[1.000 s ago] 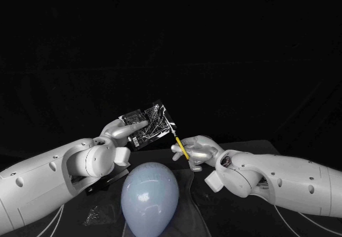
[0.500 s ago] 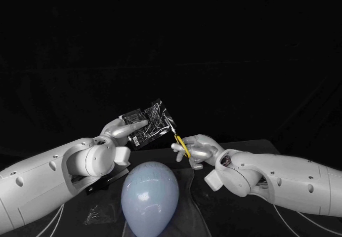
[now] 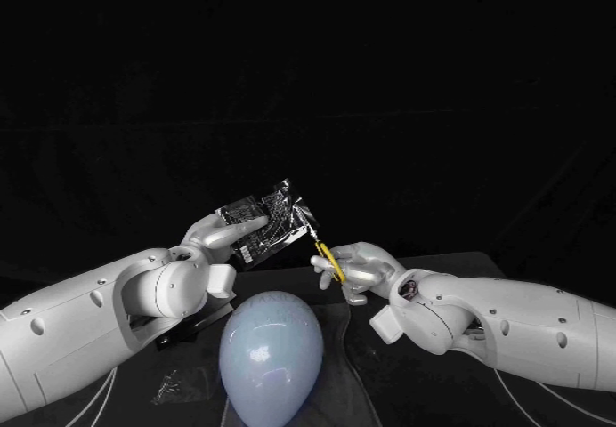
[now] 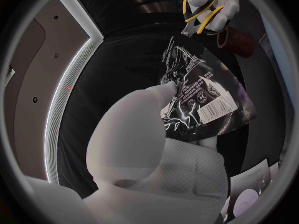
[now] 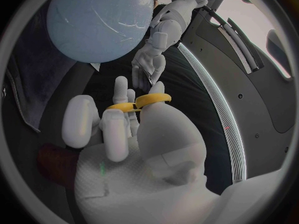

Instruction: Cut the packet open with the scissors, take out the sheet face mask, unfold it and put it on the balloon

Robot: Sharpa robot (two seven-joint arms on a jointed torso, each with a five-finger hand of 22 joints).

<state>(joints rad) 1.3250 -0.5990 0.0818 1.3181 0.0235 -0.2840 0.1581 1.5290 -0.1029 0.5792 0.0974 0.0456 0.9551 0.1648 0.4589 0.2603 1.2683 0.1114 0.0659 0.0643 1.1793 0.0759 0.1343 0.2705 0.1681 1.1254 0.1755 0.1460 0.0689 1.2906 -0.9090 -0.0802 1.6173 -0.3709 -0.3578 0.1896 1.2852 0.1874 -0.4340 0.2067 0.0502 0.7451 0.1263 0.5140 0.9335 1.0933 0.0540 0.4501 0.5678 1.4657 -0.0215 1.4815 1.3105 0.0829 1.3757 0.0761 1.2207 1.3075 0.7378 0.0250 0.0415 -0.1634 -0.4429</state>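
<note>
Packet: fingers (image 4: 163,90) of your left hand (image 3: 221,233) pinch the packet (image 3: 267,222) aloft, 12 o'clock of the balloon (image 3: 267,354).
Scissors: your right hand (image 3: 357,271) grips the scissors (image 3: 326,255), tips at its 3 o'clock corner.
Change: blades barely nudged up; the cut looks unstarted.

The pale blue balloon (image 3: 267,354) is glossy and egg-shaped, and lies lengthwise with its broader end pointing away. Above and beyond the balloon's far end, the left hand (image 3: 218,233) holds up the packet (image 3: 267,227): dark and shiny, with white print and a barcode, tilted on one corner. Just right of that far end, the right hand (image 3: 357,269) grips the yellow-handled scissors (image 3: 328,260), whose blades slant up to touch the packet's edge.
</note>
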